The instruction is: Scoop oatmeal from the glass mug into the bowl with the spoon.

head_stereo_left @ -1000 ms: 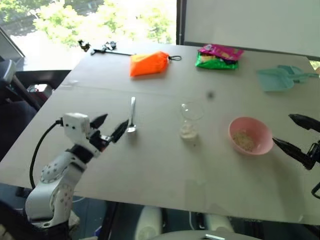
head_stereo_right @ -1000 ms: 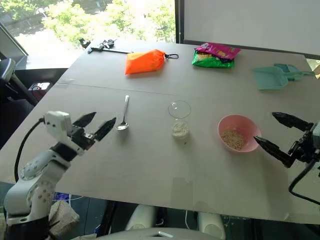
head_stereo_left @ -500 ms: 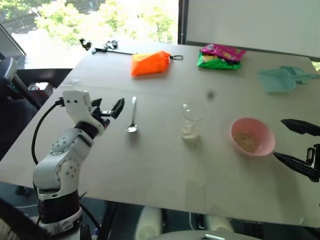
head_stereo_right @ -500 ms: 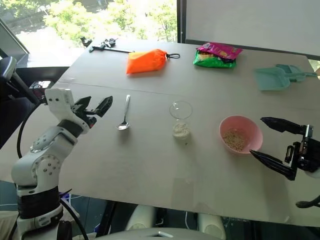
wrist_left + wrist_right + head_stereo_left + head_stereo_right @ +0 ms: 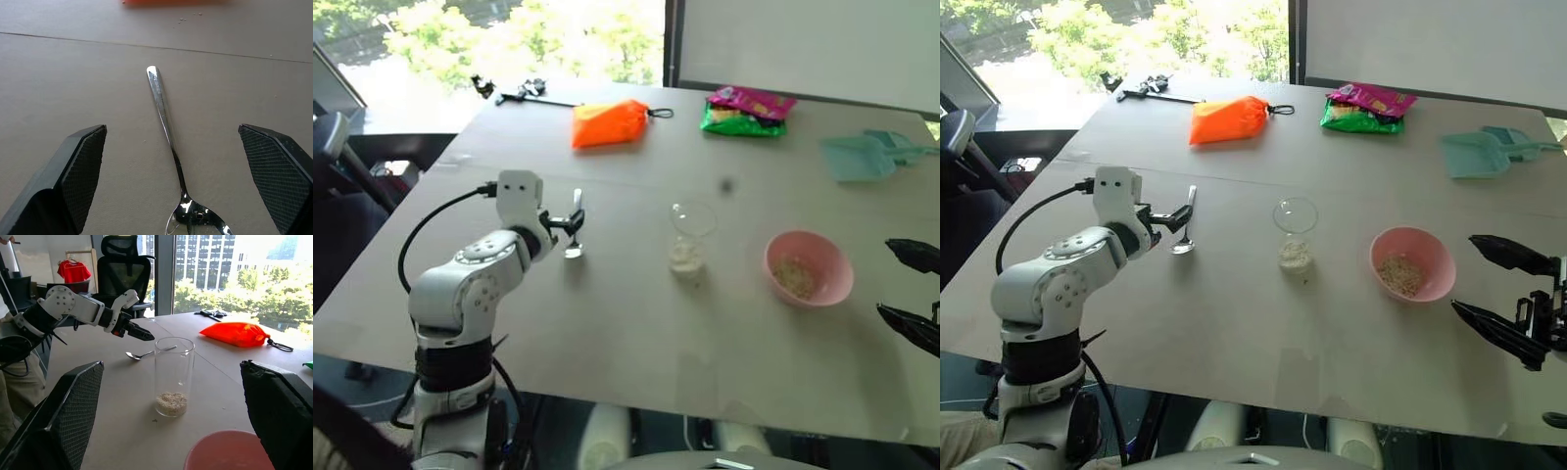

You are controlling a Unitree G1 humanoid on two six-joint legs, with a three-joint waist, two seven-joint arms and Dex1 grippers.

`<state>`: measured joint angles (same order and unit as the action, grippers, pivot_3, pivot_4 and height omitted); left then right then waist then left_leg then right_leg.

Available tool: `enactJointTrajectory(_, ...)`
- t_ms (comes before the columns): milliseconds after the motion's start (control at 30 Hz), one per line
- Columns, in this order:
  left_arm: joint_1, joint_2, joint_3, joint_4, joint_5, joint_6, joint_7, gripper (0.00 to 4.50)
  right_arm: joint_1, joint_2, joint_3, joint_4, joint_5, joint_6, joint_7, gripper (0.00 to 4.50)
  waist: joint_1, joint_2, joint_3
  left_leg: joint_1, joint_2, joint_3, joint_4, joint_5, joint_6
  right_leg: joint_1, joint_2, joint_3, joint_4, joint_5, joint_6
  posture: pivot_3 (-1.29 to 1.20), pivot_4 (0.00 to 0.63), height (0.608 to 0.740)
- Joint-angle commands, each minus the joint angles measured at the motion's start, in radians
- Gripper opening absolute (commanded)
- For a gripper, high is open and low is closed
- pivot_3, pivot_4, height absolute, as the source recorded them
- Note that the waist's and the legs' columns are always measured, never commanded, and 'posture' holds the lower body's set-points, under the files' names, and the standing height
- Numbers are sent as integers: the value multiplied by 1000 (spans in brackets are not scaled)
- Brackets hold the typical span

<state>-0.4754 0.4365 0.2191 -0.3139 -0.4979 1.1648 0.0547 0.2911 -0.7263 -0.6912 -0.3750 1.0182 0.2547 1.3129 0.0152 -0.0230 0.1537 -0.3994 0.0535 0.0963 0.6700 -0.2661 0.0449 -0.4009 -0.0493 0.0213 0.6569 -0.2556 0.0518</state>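
The silver spoon (image 5: 573, 223) lies flat on the grey table, its bowl toward me. My left gripper (image 5: 1175, 215) hovers open just over it, and in the left wrist view the spoon (image 5: 166, 122) runs between the two fingers untouched. The glass mug (image 5: 689, 238) stands upright mid-table with a little oatmeal (image 5: 171, 403) at its bottom. To its right sits the pink bowl (image 5: 807, 267), with pale grains inside. My right gripper (image 5: 1463, 272) is open and empty, off to the right of the bowl and clear of it.
An orange bag (image 5: 607, 124), a green and pink snack packet (image 5: 749, 111) and a teal scoop (image 5: 867, 154) lie along the far side of the table. A black tool (image 5: 514, 93) sits at the far left corner. An office chair (image 5: 124, 264) stands beyond the table.
My left gripper has reached forward and tipped down until its fingers sit over the spoon. My right gripper has drawn back a little from the bowl. Both stayed open.
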Motion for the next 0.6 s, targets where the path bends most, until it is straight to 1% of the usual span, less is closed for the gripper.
enactJointTrajectory(33,-60,-24,-16,33,59,27,49,4487,4,3,-32,-13,-6,-22,14,4500,-1,0,0,0,0,0,0,0,0,0,0,0,0,0,0,0,150,740)
enactJointTrajectory(100,-97,-54,-21,91,86,36,65,4487,3,8,-26,-5,-19,-29,15,4500,-1,0,0,0,0,0,0,0,0,0,0,0,0,0,0,0,150,740)
enactJointTrajectory(167,-136,-107,-1,163,103,33,88,4487,2,13,-19,1,-31,-37,19,4500,-1,0,0,0,0,0,0,0,0,0,0,0,0,0,0,0,150,740)
enactJointTrajectory(233,-168,-130,-12,217,126,35,91,4487,-2,15,-16,0,-29,-35,14,4500,-1,0,0,0,0,0,0,0,0,0,0,0,0,0,0,0,150,740)
enactJointTrajectory(267,-179,-143,-5,236,129,41,96,3994,-1,15,-17,-1,-28,-34,13,4500,-1,0,0,0,0,0,0,0,0,0,0,0,0,0,0,0,150,740)
enactJointTrajectory(300,-187,-153,2,252,133,44,98,3986,-2,15,-16,-1,-29,-34,13,4500,-2,0,0,0,0,0,0,0,0,0,0,0,0,0,0,0,150,740)
enactJointTrajectory(367,-199,-178,17,277,145,57,108,3370,3,17,-20,-4,-29,-33,15,4500,-3,0,0,0,0,0,0,0,0,0,0,0,0,0,0,0,150,740)
enactJointTrajectory(400,-198,-182,13,281,155,60,111,2922,5,18,-22,-6,-29,-33,15,4500,-2,-1,0,0,0,0,0,0,0,0,0,0,0,0,0,0,150,740)
enactJointTrajectory(433,-194,-183,4,280,167,60,111,2358,10,20,-25,-9,-29,-33,15,4500,-2,0,0,0,0,0,0,0,0,0,0,0,0,0,0,0,150,740)
enactJointTrajectory(467,-190,-183,-3,278,177,60,109,2080,13,21,-27,-11,-29,-34,15,4500,-2,0,0,0,0,0,0,0,0,0,0,0,0,0,0,0,150,740)
enactJointTrajectory(500,-188,-189,3,276,184,64,115,1539,17,22,-29,-13,-29,-35,15,4500,-2,-1,0,0,0,0,0,0,0,0,0,0,0,0,0,0,150,740)
enactJointTrajectory(533,-186,-194,11,275,191,65,118,1433,21,24,-31,-16,-29,-35,14,4500,-2,0,0,0,0,0,0,0,0,0,0,0,0,0,0,0,150,740)
enactJointTrajectory(567,-182,-197,18,276,197,63,119,898,25,26,-33,-19,-29,-35,12,4500,-2,0,0,0,0,0,0,0,0,0,0,0,0,0,0,0,150,740)
enactJointTrajectory(600,-182,-201,25,283,204,60,120,475,27,26,-33,-19,-30,-35,9,4500,-1,0,0,0,0,0,0,0,0,0,0,0,0,0,0,0,150,740)
